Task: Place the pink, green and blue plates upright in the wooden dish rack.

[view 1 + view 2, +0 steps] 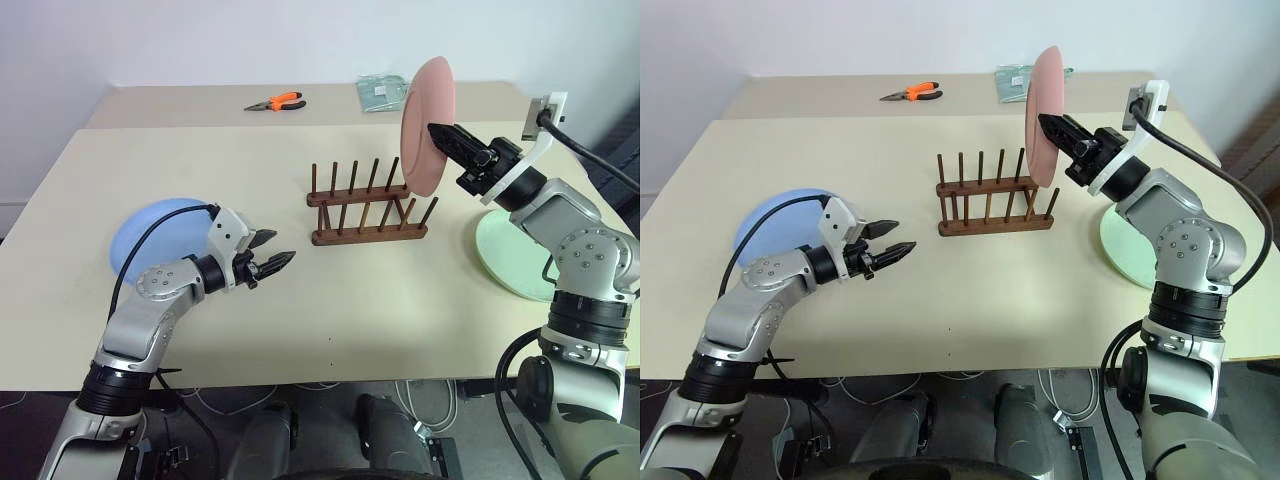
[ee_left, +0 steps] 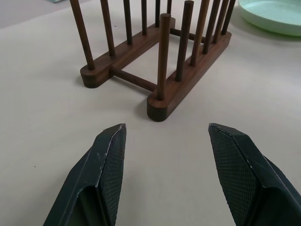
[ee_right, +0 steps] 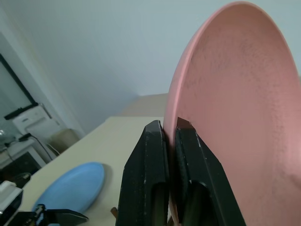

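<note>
My right gripper [image 1: 437,131] is shut on the rim of the pink plate [image 1: 428,120], holding it upright in the air just above the right end of the wooden dish rack [image 1: 366,205]. The rack stands at mid-table with nothing between its pegs. Flat on the table at the left lies the blue plate [image 1: 150,238]. The green plate [image 1: 505,255] lies flat at the right, partly hidden by my right arm. Low over the table between the blue plate and the rack, my left gripper [image 1: 280,250] is open, holds nothing and points at the rack [image 2: 160,89].
Orange-handled pliers [image 1: 277,101] and a clear packet [image 1: 383,92] lie on the far table behind the rack. The near half of the table [image 1: 330,320] in front of the rack is bare.
</note>
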Action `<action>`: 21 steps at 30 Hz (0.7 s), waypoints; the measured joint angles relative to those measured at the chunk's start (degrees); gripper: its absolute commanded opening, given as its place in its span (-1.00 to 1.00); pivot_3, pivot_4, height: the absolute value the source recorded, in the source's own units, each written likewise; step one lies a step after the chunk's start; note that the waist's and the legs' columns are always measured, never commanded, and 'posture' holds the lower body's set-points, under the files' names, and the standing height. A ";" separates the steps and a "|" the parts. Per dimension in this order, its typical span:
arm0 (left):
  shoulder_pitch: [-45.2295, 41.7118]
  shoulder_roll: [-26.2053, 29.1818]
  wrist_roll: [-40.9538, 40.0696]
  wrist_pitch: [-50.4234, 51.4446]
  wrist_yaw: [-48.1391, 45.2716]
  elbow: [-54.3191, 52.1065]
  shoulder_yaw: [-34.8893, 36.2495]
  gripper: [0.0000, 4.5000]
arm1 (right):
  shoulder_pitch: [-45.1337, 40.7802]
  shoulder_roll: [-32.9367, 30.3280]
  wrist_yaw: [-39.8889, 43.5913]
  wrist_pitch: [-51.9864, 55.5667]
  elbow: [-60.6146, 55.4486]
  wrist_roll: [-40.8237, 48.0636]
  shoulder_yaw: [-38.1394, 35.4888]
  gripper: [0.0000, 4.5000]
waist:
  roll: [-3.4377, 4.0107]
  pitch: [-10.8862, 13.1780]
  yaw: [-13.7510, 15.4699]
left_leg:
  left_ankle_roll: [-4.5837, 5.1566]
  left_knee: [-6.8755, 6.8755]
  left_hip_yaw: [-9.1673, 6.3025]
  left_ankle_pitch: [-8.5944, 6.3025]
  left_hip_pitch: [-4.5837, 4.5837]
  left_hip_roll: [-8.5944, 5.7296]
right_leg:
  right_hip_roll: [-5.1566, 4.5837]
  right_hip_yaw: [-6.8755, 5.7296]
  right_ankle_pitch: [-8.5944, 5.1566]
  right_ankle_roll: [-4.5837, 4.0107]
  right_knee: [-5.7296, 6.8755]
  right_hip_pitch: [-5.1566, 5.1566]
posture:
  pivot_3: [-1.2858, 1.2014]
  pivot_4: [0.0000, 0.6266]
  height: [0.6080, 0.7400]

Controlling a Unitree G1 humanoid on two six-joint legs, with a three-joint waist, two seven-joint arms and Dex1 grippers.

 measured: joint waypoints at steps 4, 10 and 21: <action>0.03 0.01 0.71 -0.01 -0.83 0.00 -0.11 0.28 | -0.23 -0.18 -1.15 1.48 2.05 1.46 -1.28 -0.32 | 0.00 0.00 0.00 | 0.00 0.00 0.00 0.00 0.00 0.00 | 0.00 0.00 0.00 0.00 0.00 0.00 | 0.03 -0.52 1.00; 0.14 -0.10 1.05 0.00 -1.13 -0.06 -0.10 0.28 | 0.56 -3.15 -1.14 -4.46 1.81 -5.00 0.00 0.81 | 0.02 0.01 0.09 | 0.00 0.00 0.01 0.00 -0.01 -0.01 | 0.00 -0.01 -0.01 0.01 -0.01 0.00 | 0.03 -0.52 1.00; 0.09 -1.19 2.20 -0.07 -3.96 -0.97 -4.55 0.28 | 30.91 -19.48 5.41 -15.82 -8.39 -22.07 -0.11 0.81 | 0.02 -0.01 0.20 | 0.06 0.02 0.08 -0.03 0.02 -0.02 | -0.08 -0.01 -0.17 -0.05 -0.08 0.12 | 0.03 -0.52 1.00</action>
